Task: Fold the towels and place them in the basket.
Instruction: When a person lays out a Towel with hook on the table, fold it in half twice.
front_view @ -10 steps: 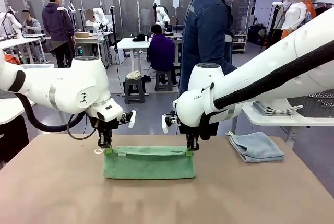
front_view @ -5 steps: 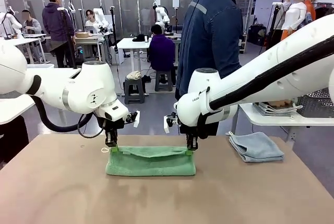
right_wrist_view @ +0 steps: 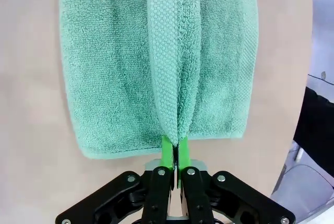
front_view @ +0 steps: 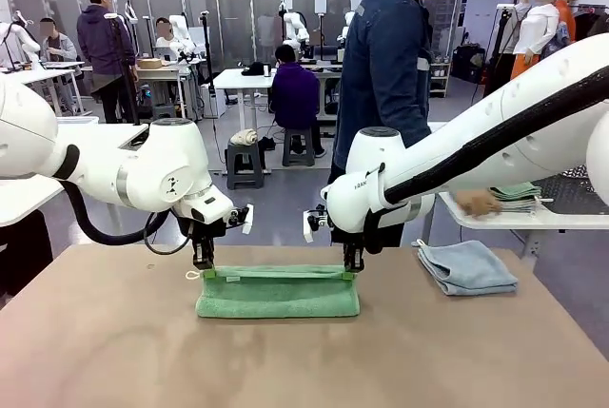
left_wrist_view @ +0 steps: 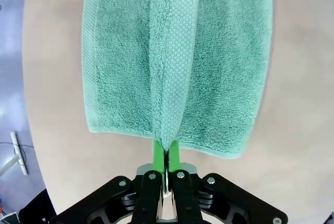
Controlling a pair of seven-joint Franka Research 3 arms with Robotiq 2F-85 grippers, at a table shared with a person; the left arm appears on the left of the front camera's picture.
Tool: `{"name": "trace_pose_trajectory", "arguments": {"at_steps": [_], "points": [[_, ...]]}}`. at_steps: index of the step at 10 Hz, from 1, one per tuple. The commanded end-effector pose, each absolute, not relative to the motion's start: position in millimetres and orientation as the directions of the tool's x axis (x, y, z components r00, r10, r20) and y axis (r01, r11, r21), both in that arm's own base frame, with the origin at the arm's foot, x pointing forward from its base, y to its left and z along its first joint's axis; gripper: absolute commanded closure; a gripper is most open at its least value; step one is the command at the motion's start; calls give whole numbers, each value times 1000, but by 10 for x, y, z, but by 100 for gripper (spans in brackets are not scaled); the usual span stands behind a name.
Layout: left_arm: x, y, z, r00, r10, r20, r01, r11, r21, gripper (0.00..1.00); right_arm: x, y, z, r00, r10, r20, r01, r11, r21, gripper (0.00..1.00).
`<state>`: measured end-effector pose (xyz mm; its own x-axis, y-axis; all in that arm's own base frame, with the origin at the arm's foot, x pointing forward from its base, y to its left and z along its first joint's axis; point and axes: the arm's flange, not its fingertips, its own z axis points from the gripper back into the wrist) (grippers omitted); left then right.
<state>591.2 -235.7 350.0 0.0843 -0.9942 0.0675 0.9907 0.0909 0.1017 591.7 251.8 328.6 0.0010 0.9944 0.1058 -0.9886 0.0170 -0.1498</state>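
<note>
While clamped, jaws on green towel (front_view: 278, 294)

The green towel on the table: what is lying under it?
The green towel lies folded on the tan table, and tabletop shows around it. Whatever its own layers cover cannot be seen.

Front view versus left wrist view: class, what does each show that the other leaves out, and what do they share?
Front view: the right gripper shut on the green towel's right corner, a folded blue-grey towel farther right, a person's hand at a side table. Left wrist view: green pads pinching the towel's woven border ridge. Both: the left gripper holding the green towel on the tan table.
</note>
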Motion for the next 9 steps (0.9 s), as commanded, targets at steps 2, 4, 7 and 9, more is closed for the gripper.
{"name": "trace_pose_trajectory", "arguments": {"at_steps": [2,4,7,9], "points": [[6045,-2348,3424,68,-996,62,989,76,128,96,6001,2488,3220,-11,994,112,-983,9,-183,96],[6105,-2347,3348,49,-997,62,989,57,138,96,6051,2457,3143,-44,993,109,-975,-19,-220,96],[6174,-2331,3264,38,-998,50,990,44,134,62,6104,2395,3052,-49,992,114,-970,-20,-243,76],[6136,-2270,3284,38,-998,54,981,48,188,43,6097,2364,3036,-46,992,116,-964,-14,-264,56]]}}
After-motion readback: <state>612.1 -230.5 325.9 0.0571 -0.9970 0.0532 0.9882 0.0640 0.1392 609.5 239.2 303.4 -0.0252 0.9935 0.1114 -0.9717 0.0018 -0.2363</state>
